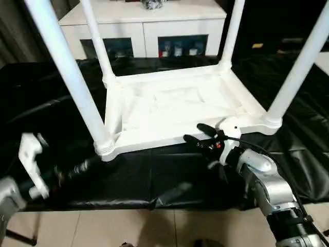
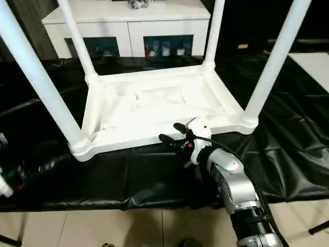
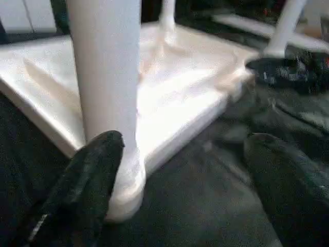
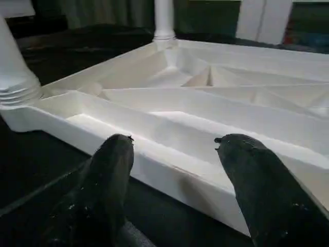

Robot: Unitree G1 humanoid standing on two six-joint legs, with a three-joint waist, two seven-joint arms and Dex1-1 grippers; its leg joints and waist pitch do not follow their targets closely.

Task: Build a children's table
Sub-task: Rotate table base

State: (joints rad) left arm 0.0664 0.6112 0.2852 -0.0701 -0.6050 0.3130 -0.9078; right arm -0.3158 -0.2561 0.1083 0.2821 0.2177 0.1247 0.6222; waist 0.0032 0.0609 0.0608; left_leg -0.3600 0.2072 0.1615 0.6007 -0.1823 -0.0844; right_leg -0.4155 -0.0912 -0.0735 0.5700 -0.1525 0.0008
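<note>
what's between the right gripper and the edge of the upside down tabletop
Nothing but a short strip of black sheet; the head views show the right gripper open just short of the tabletop.

Upturned tabletop (image 2: 154,110) bears four legs (image 2: 38,82); right claw (image 2: 174,135) spread beside its rim.

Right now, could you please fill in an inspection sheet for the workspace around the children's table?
Surface: black sheet, wrinkled, draped over the bench.
Job's things: tabletop lies underside up, ribs showing; four legs stand in its corner sockets.
Clutter: nothing seen on the sheet.
Grippers: left claw open, fingers apart beside the near leg's base, not touching it; right claw open, fingers at the tabletop's near edge, holding nothing.
Cables: black cable loops along the right wrist.
Surroundings: white cabinet with glass doors behind; tiled floor in front.
</note>
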